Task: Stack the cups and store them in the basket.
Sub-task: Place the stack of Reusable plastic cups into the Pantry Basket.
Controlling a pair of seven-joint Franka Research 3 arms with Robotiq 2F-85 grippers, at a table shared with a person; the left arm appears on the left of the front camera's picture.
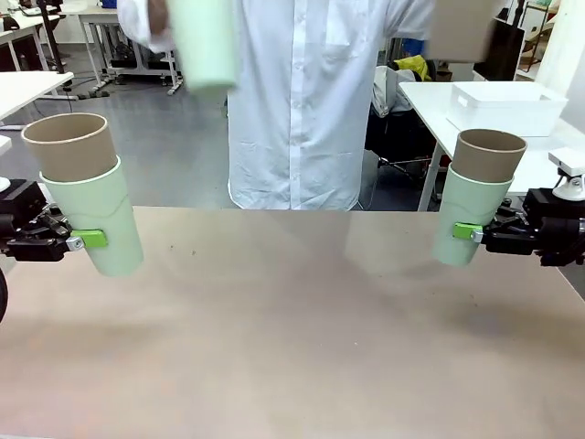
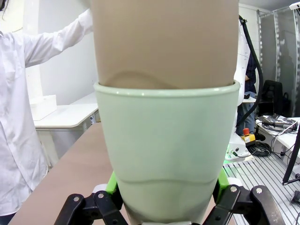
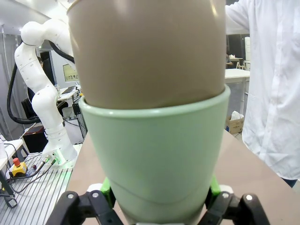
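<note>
My left gripper (image 1: pixel 87 240) is shut on a mint green cup (image 1: pixel 96 219) with a tan cup (image 1: pixel 71 146) nested in it, held tilted above the table's left side. In the left wrist view that green cup (image 2: pixel 168 150) and its tan cup (image 2: pixel 164 42) rise between the fingers (image 2: pixel 111 185). My right gripper (image 1: pixel 468 232) is shut on a second green cup (image 1: pixel 471 215) holding a tan cup (image 1: pixel 487 154); the right wrist view has this green cup (image 3: pixel 154 154) close up. The person holds a blurred green cup (image 1: pixel 203 41) and a tan cup (image 1: pixel 462 27) up high. The white basket (image 1: pixel 507 108) stands on a far table at the right.
The brown table (image 1: pixel 292 347) lies bare between my two arms. The person in a white shirt (image 1: pixel 302 110) stands at its far edge. The other arm's white links (image 3: pixel 42 93) show behind the right stack.
</note>
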